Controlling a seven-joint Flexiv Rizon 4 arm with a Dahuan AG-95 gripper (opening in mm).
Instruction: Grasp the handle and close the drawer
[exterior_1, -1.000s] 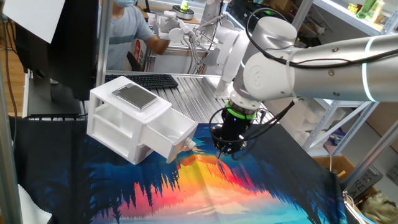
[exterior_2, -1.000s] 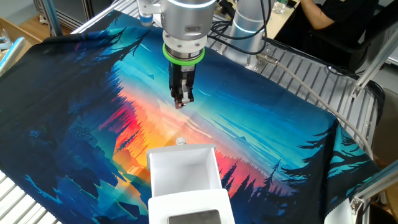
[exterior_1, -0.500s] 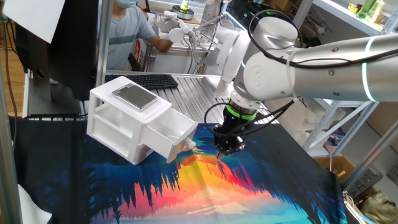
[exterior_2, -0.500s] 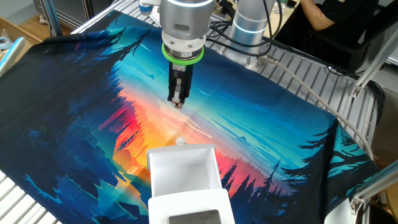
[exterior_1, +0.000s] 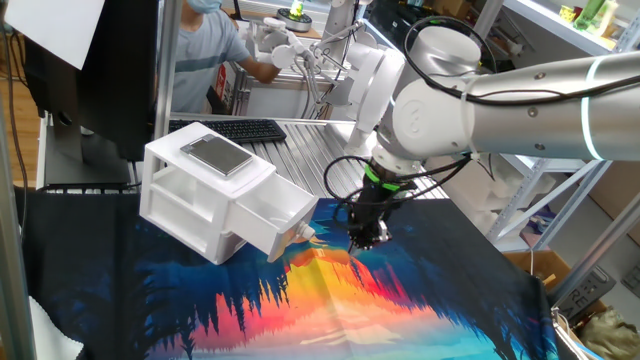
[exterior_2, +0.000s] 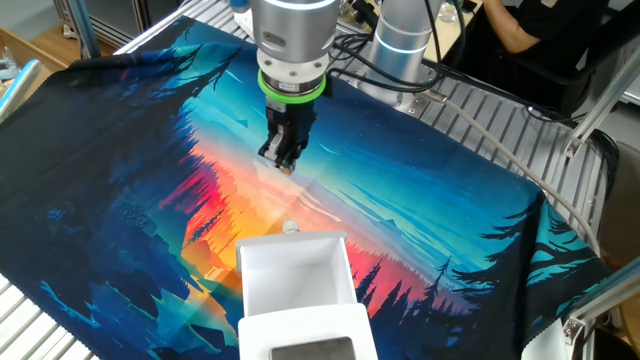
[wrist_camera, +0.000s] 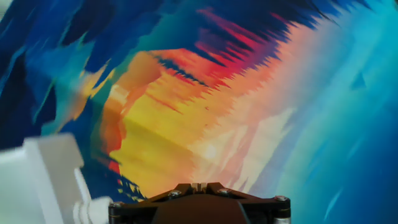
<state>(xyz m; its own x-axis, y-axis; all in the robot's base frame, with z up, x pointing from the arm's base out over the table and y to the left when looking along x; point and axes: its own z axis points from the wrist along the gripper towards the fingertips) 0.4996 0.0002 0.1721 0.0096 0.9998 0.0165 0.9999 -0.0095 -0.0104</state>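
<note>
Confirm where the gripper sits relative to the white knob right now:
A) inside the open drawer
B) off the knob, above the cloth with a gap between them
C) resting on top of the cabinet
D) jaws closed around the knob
B: the gripper hangs over the cloth, clearly apart from the handle on the pulled-out drawer.

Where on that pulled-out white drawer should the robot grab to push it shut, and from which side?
Best to grip the little round knob in the middle of the drawer front. It sticks straight out toward the gripper, so a level approach from the front, with one finger on each side of it, looks right. The flat front around it offers nothing else to pinch. The gripper hangs apart from it.
</note>
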